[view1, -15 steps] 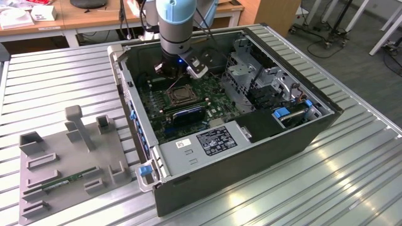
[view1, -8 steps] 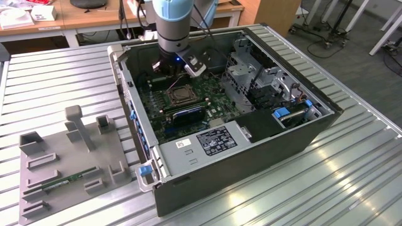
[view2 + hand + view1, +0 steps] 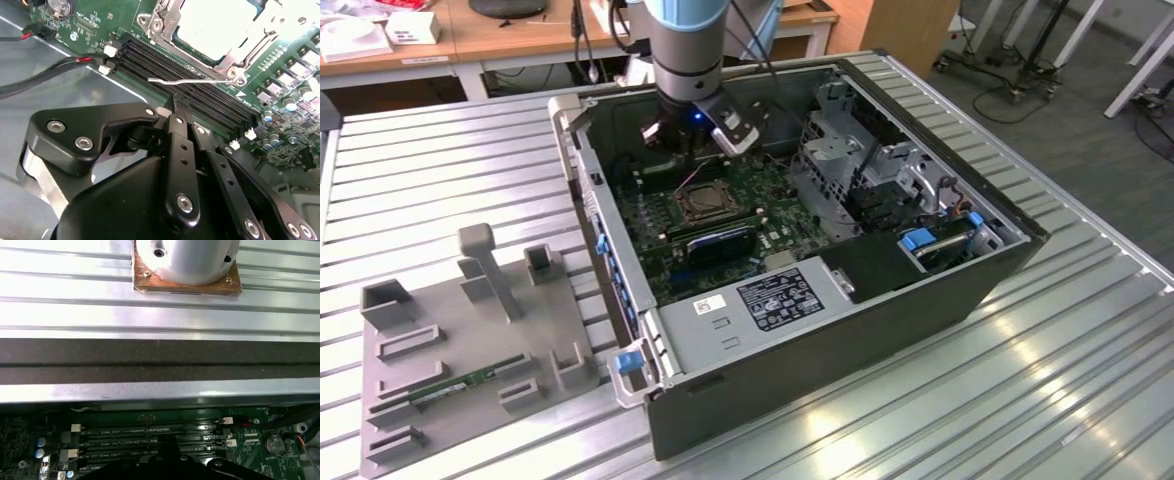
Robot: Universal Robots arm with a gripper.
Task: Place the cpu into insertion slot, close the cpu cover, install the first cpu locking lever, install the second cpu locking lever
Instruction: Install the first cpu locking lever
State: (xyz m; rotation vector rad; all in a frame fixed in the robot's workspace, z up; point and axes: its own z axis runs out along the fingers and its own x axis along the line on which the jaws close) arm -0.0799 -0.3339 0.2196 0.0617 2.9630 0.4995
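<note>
The cpu [image 3: 215, 22], its silvery top showing, lies in the insertion slot [image 3: 698, 203] on the green board inside the open computer case. The cpu cover [image 3: 167, 22] is folded down around it as a metal frame. A thin silvery locking lever [image 3: 195, 81] sticks out from the socket's corner, across the black memory slots [image 3: 200, 95]. My gripper [image 3: 177, 106] is shut with nothing between its fingers, and its tips are close to the lever's free end. In the exterior view the gripper [image 3: 700, 135] hangs inside the case just behind the socket.
The case wall [image 3: 160, 360] and its drive cage [image 3: 854, 170] hem in the board. Red and black cables [image 3: 60, 65] run beside the memory slots. A grey fixture [image 3: 467, 340] with a memory stick stands on the ribbed table at the exterior view's left.
</note>
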